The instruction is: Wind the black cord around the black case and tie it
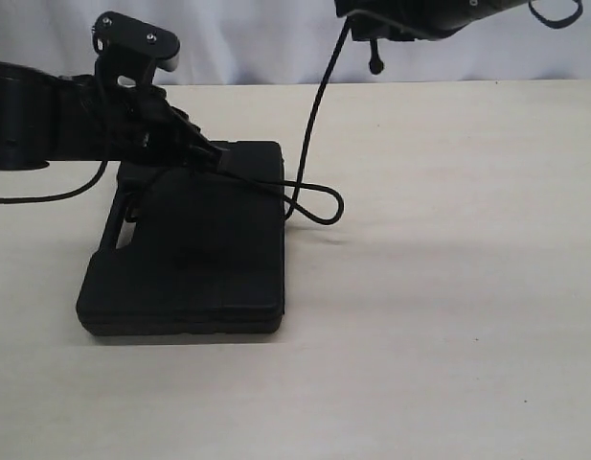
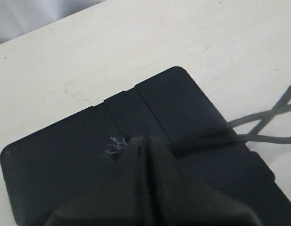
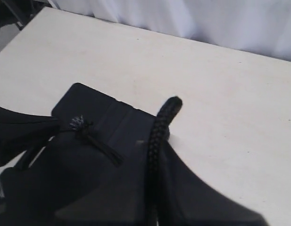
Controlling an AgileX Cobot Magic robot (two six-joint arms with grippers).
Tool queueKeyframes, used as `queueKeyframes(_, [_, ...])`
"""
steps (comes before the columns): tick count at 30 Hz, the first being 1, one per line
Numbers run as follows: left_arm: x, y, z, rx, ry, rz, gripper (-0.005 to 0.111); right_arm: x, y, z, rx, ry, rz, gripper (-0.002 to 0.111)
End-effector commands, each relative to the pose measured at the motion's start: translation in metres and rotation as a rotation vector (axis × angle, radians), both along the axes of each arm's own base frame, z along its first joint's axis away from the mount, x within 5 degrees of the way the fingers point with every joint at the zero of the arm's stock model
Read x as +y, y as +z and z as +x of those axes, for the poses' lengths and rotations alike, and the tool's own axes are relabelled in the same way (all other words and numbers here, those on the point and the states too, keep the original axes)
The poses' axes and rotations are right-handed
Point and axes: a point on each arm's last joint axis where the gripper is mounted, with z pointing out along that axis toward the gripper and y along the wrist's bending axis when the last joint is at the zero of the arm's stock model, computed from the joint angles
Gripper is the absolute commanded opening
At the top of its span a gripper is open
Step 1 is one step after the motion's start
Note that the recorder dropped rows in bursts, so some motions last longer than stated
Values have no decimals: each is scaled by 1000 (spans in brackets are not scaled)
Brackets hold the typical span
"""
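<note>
Both ends of the black cord (image 1: 314,115) were in hand, but the tying was not yet finished. The left gripper (image 2: 141,146) sat low over the lid of the black case (image 1: 190,259), near its far edge, with its jaws pressed together on the cord just behind the frayed end (image 2: 114,147). The right gripper (image 3: 153,146) hung high above the table (image 1: 448,287), beyond the case's far right corner. Its jaws pinched the other end so that the blunt tip (image 3: 173,102) stuck out past them.

From the raised right gripper the cord dropped steeply toward the right edge of the case. There it went down out of sight; both strands of a separate small slack loop just beside that edge ran back onto the lid toward the left jaws. The case lay flat on the table, handle slot on its left side.

The cord looked to be passed around the body of the case. By my reading, the cord was already around the case, and the tying was left to finish
</note>
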Motion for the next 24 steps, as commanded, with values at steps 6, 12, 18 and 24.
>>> queueKeyframes(6, [-21, 8, -7, 24, -153, -221, 0, -20, 14, -7, -128, -109, -103, 4])
queueKeyframes(12, [-50, 19, -31, 151, -580, -336, 0, -32, 1, -11, -174, -188, -168, 4])
queueKeyframes(18, [-27, 20, -34, 507, -512, 18, 0, -50, -9, -9, -198, -291, -347, 4])
queueKeyframes(24, [26, 26, -17, 559, 127, 366, 0, -62, -12, -12, -152, -379, -448, 4])
